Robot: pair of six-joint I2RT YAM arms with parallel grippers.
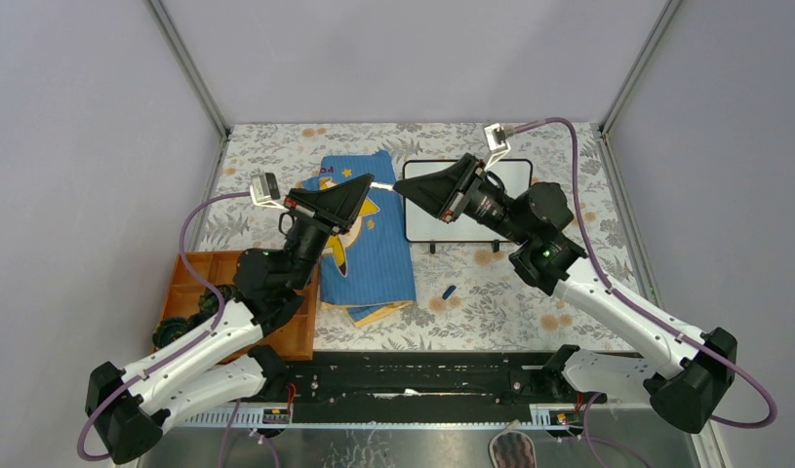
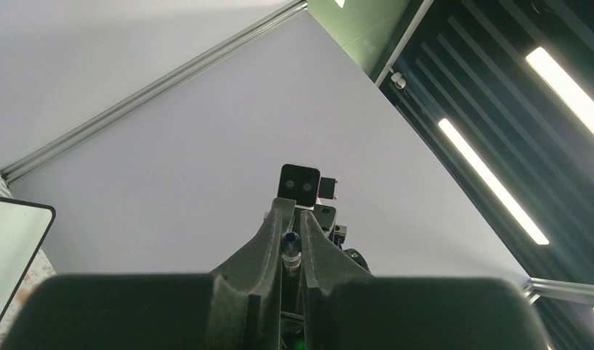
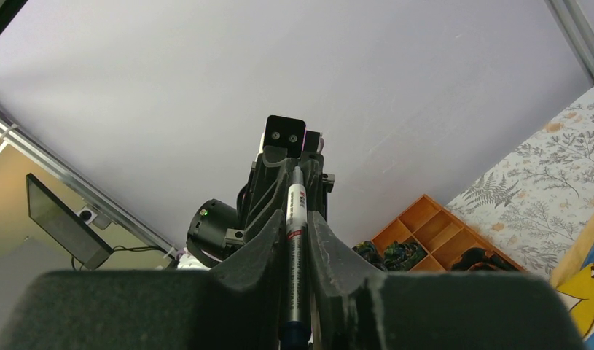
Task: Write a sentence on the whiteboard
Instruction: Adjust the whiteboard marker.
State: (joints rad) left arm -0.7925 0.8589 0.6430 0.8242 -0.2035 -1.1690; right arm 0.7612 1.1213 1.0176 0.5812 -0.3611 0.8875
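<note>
Nearest the right wrist camera, the right end effector (image 3: pixel 296 226) pinches a white-barrelled marker (image 3: pixel 294 255) along its length. Opposite it, nose to nose, the left end effector (image 2: pixel 294 219) is pressed together on the marker's far, pale end. Both hold the marker in the air above the bench (image 1: pixel 471 314), over the seam between the blue printed cloth (image 1: pixel 374 258) and the whiteboard (image 1: pixel 424 229). The whiteboard sits toward the far side of the bench, just right of the cloth and partly under the right arm. Its exposed face shows no writing. A small blue piece (image 1: pixel 450 292), possibly the cap, lies on the bench near the board's front edge.

Caution: with two grips on one marker, any off-axis pull is likely to twist it loose. If one grip opens before the other is secure, expect the marker to drop onto the cloth. Keep the right arm clear of the whiteboard, because a nudge would shift it.
</note>
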